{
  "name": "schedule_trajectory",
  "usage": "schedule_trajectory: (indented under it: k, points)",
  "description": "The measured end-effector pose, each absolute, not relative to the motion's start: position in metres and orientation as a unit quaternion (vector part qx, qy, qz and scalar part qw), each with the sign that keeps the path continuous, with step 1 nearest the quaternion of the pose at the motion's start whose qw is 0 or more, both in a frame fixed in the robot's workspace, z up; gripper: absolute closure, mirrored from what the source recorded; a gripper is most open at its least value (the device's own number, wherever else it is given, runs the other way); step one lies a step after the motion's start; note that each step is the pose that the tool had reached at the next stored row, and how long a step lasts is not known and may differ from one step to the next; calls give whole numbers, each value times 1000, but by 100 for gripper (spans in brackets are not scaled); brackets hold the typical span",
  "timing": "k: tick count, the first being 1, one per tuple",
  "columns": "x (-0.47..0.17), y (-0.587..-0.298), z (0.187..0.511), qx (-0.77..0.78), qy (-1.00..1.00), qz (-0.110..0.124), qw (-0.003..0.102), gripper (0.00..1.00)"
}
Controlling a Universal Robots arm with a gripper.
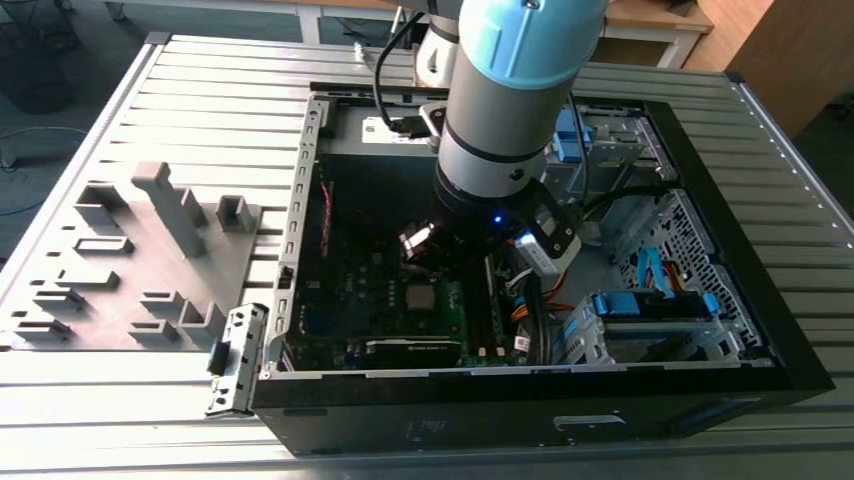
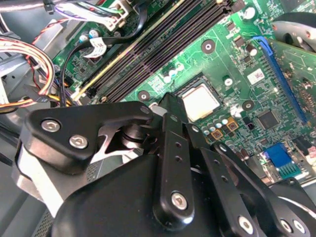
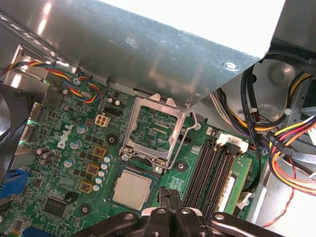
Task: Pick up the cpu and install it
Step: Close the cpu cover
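In the exterior view the hand is hanging inside the open case on the counter. The cpu is lying flat on the board close under it.

In the second wrist view the hand is reaching toward the cpu, which is sitting square in its socket just beyond the tip, near but apart.

In the first wrist view the hand is looking closed, its tips together and gripping nothing. The cpu is resting just beside them, with the bracket standing raised beyond it.

I am judging the chip light, stiff and thin, with a smooth metal face likely to slip (and an underside that is probably delicate). Two opposite edges are looking like the place to pinch, gently.

As for writing, a white logo is showing on the board in the first wrist view, and a small white sticker in the second.
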State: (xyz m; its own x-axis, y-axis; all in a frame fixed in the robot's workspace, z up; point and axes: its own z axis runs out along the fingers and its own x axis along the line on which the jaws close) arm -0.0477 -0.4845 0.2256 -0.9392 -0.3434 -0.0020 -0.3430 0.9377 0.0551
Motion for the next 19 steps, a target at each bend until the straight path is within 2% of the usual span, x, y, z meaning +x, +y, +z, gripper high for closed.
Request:
schedule_trajectory:
  k: [19]
  points:
    - [-44, -480, 224, 210, -977, -32, 4, 89]
